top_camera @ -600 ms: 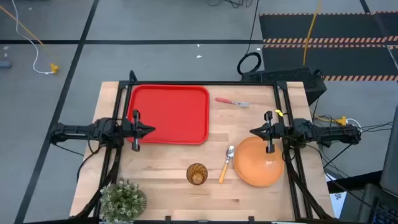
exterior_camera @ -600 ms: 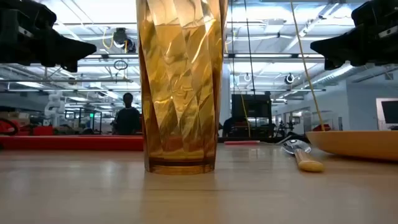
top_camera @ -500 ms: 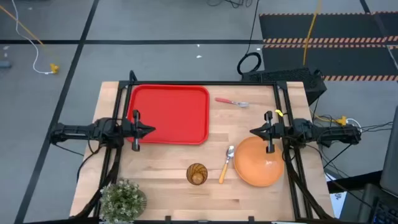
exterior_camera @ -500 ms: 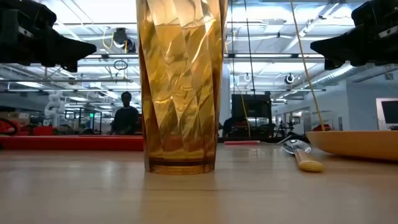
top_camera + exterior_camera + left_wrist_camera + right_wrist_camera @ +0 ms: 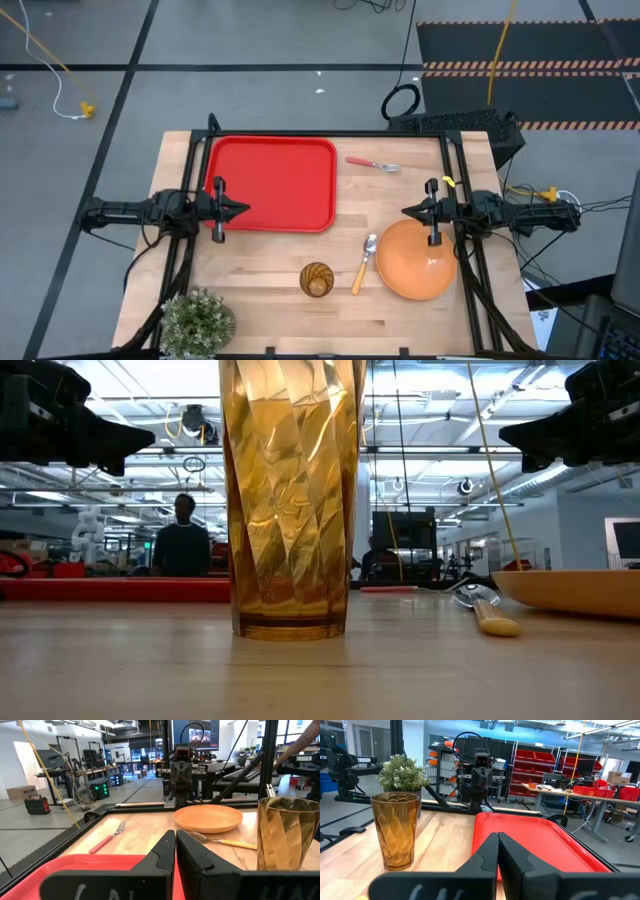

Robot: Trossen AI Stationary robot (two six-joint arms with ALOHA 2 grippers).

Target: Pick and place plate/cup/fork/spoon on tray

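left gripper (image 5: 243, 210) hovering over the 9 o'clock edge of the tray (image 5: 272, 183), fingers pressed together, holding nothing. right gripper (image 5: 407, 212) poised above the table at 3 o'clock, just over the far rim of the plate (image 5: 415, 259), fingers likewise closed on nothing, both tips pointing toward the table's centre.

tray: flat, bright red, glossy plastic, rectangular with rounded corners and a low rim, lying toward 11 o'clock, nothing in it. plate: round, shallow, plain matte orange, toward 4 o'clock, nothing on it. cup (image 5: 317, 279): amber, translucent, faceted sides catching light, standing upright at 6 o'clock, looking hollow from above.

spoon (image 5: 362, 262): silver metal bowl, orange-yellow handle, lying between cup and plate, bowl end just beside the plate's rim. fork (image 5: 372, 163): silver head, pink-red handle, flat on the wood at 1 o'clock, just beyond the tray's corner, apart from it.

table (image 5: 270, 310): pale wooden planks, black frame. potted plant (image 5: 198, 321): bushy green, at 7 o'clock. person (image 5: 181, 542) standing in the room beyond, seen in the low view.
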